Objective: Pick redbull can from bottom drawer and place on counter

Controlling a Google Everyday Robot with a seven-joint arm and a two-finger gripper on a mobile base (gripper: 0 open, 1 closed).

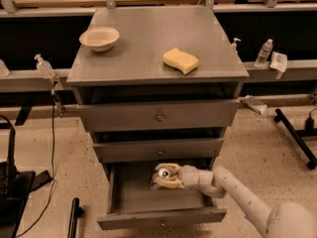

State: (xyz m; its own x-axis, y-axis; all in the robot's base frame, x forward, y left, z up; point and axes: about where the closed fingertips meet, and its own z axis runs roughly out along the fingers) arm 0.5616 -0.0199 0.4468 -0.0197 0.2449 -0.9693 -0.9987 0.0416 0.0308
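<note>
The bottom drawer (138, 200) is pulled open below two shut drawers. Inside it, towards the back and right of centre, the redbull can (164, 173) shows its shiny round top. My gripper (165, 177) reaches in from the lower right, and its pale fingers (170, 184) are closed around the can, which looks raised off the drawer floor. The can's body is mostly hidden by the fingers. The counter (148, 38) is the flat grey top of the cabinet above.
A beige bowl (99, 37) stands on the counter's left and a yellow sponge (181, 60) on its right. The middle drawer's front (159, 149) overhangs just above the gripper. A water bottle (266, 52) stands on the ledge at right.
</note>
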